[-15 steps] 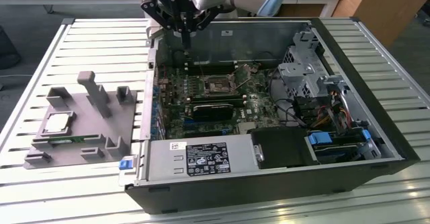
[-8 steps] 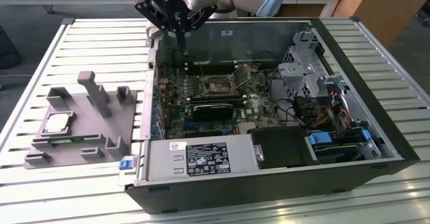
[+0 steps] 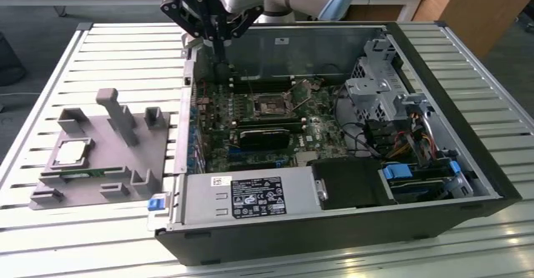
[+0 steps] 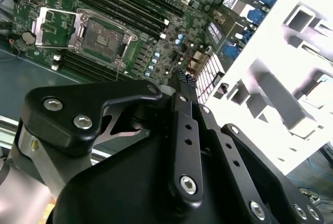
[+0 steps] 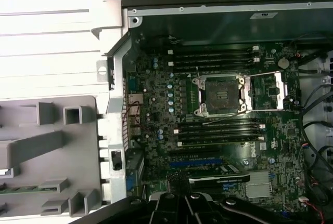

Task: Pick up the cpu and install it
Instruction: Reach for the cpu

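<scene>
Slatted desk (image 3: 125,47) bearing open computer case (image 3: 276,47) | claw (image 4: 182,78) hanging clenched, gripping nothing | cpu (image 3: 74,152) lying well apart from claw on grey fixture (image 3: 125,159) | socket (image 5: 222,95) near claw sitting empty

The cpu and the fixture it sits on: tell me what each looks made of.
The cpu: its top looks like dull silver metal, paler than its surround, with a soft sheen and no gloss. The fixture: apparently matte grey plastic, uniform in colour, with blocky posts and pockets; whether it is moulded or printed cannot be told.
</scene>
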Available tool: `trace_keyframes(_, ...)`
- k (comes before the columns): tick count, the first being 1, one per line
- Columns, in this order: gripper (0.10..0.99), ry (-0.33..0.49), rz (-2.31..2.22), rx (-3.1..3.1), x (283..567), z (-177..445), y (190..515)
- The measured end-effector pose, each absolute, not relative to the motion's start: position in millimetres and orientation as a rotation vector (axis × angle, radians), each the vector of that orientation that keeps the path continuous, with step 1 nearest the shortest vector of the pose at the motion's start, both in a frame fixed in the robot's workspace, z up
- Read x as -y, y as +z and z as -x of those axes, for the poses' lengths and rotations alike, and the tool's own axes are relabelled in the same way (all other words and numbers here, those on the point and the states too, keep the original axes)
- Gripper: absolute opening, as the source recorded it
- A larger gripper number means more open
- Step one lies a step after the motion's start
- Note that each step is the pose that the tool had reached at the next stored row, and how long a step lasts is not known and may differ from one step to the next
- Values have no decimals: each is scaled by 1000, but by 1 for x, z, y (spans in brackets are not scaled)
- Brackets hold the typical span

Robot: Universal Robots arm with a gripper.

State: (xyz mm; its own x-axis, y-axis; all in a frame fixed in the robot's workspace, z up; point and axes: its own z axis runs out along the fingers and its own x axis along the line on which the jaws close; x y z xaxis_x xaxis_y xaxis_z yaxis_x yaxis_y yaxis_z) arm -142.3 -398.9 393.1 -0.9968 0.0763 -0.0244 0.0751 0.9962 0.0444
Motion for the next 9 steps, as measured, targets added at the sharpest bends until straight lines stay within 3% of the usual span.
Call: trace_keyframes(9,106,68,-118,-3113,399,150,393)
